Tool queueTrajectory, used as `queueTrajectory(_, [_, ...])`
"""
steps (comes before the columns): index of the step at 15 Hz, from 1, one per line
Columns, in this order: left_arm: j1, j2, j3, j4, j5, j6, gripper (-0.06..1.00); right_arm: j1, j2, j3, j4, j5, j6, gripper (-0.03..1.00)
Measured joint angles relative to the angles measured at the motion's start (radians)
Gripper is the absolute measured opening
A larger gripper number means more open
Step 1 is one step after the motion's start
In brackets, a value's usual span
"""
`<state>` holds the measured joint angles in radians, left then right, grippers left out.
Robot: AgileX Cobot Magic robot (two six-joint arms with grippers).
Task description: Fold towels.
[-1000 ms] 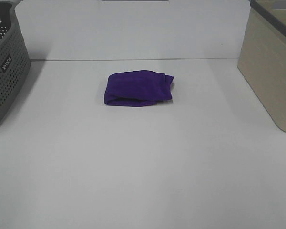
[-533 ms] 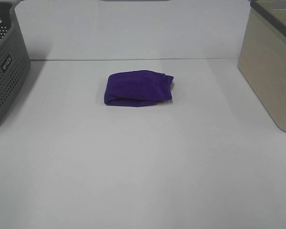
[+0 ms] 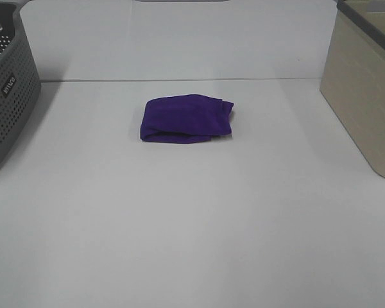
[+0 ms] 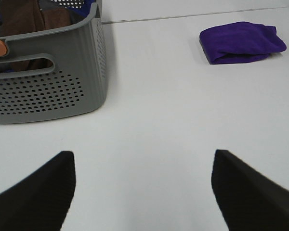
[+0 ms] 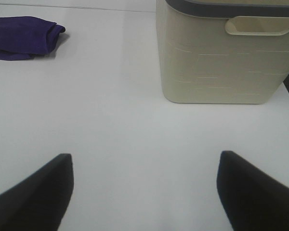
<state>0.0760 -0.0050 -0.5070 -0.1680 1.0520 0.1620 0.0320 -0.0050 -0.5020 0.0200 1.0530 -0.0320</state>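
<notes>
While brown cloth (image 4: 41, 19) fills the grey basket (image 4: 62, 91), the beige bin (image 5: 216, 57) hides its inside.

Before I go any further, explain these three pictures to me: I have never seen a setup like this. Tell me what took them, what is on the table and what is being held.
This is a robot with two arms, each ending in jaws that pinch. One picture comes from a camera mounted high, looking down on a white table. The other two come from small cameras on the arms' wrists, so the dark shapes at their lower corners are the jaws themselves: the left gripper and the right gripper.

In the middle of the table lies a purple towel, already folded into a small bundle. On the robot's left stands a grey perforated basket with some cloth inside; on its right stands a beige bin.

Nothing is held. Both pairs of jaws stand open over bare table, away from the towel.
</notes>
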Motion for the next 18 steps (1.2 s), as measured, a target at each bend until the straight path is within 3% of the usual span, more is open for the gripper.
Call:
queueTrajectory(5, [-0.005, 0.000, 0.000, 0.014, 0.000, 0.000, 0.72, 0.000, 0.000, 0.000, 0.000, 0.000, 0.000, 0.80])
queueTrajectory(15, [-0.005, 0.000, 0.000, 0.143, 0.000, -0.039, 0.72, 0.000, 0.000, 0.000, 0.000, 0.000, 0.000, 0.80])
queueTrajectory(16, [-0.005, 0.000, 0.000, 0.151, 0.000, -0.043, 0.73, 0.000, 0.000, 0.000, 0.000, 0.000, 0.000, 0.80])
queueTrajectory(18, [-0.005, 0.000, 0.000, 0.196, 0.000, -0.079, 0.88, 0.000, 0.000, 0.000, 0.000, 0.000, 0.000, 0.80])
